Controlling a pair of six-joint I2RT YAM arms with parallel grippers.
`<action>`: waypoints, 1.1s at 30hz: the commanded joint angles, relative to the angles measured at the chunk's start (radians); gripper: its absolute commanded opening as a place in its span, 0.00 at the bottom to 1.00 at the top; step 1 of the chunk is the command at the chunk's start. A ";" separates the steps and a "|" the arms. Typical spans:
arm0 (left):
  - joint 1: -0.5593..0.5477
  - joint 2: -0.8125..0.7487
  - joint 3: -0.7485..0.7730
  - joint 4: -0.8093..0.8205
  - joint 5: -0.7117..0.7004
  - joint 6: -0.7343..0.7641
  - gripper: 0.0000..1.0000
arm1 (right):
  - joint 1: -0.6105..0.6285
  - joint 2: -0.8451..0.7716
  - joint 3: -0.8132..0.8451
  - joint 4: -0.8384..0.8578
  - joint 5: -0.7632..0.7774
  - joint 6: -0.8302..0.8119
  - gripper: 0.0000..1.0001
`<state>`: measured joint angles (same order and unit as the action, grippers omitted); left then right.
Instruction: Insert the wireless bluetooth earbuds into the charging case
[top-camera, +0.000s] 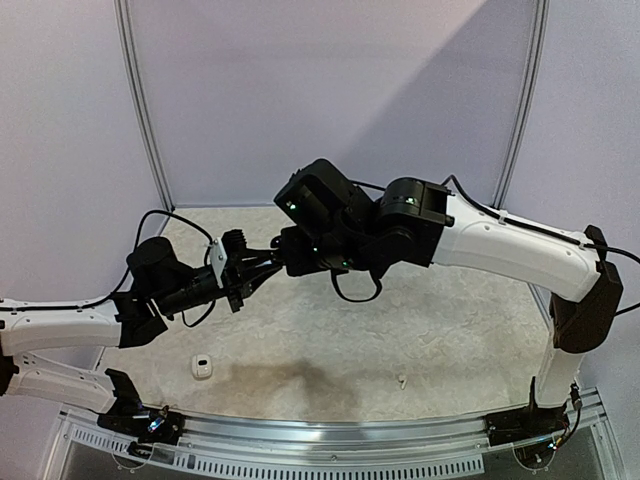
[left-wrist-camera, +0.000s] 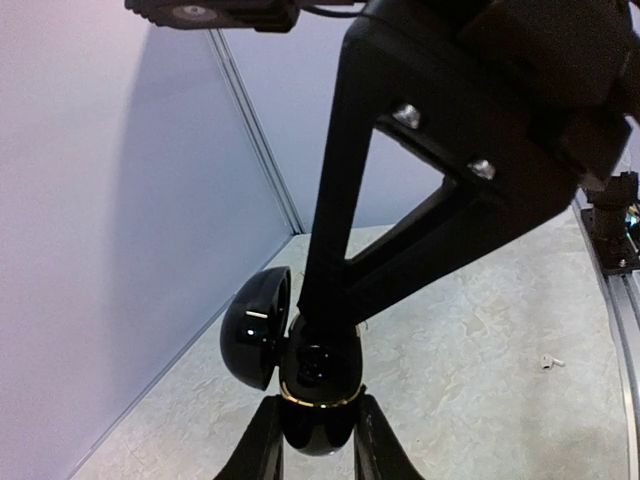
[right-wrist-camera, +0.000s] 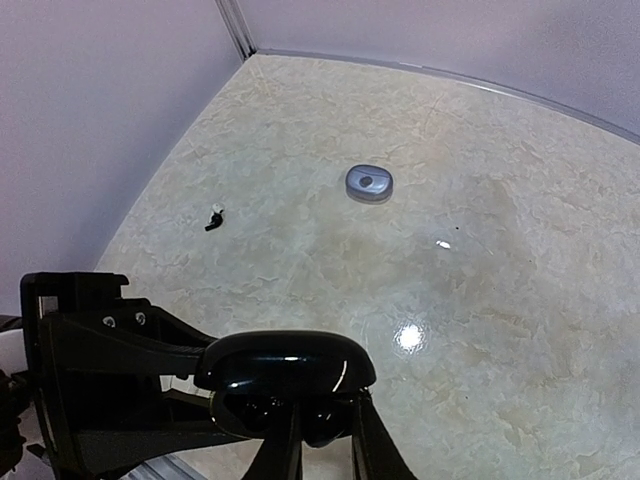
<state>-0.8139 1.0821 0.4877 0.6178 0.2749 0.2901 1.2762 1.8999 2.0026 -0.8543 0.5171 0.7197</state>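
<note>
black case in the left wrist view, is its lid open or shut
Open. The black case has its lid swung out to one side, baring its gold-rimmed inside; the left end effector grips its base.

Lighting is bright, diffuse and overhead, with a violet cast on the walls (top-camera: 330, 90). A soft shadow lies on the table (top-camera: 450, 340) beneath the arms. The right wrist view shows two glare spots on the table. Small highlights sit on the glossy charging case (left-wrist-camera: 320, 415). Frame posts (top-camera: 143, 100) bow toward the picture edges. The nearest parts in the left wrist view are dark and soft.

white arm shells (top-camera: 510, 250), black joints (top-camera: 410, 215), looping black cables (top-camera: 345, 297)
</note>
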 joint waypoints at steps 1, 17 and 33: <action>-0.014 -0.006 -0.002 -0.040 -0.004 -0.025 0.00 | 0.003 -0.083 -0.032 0.026 -0.009 -0.048 0.00; -0.016 -0.007 -0.005 -0.024 0.008 -0.023 0.00 | 0.001 -0.114 -0.121 0.127 -0.047 -0.083 0.00; 0.002 -0.064 0.008 -0.179 -0.189 -0.133 0.00 | -0.067 -0.278 -0.392 0.214 -0.084 0.036 0.10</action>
<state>-0.8139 1.0595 0.4877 0.5423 0.1661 0.2062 1.2522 1.7012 1.6966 -0.7082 0.4717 0.7025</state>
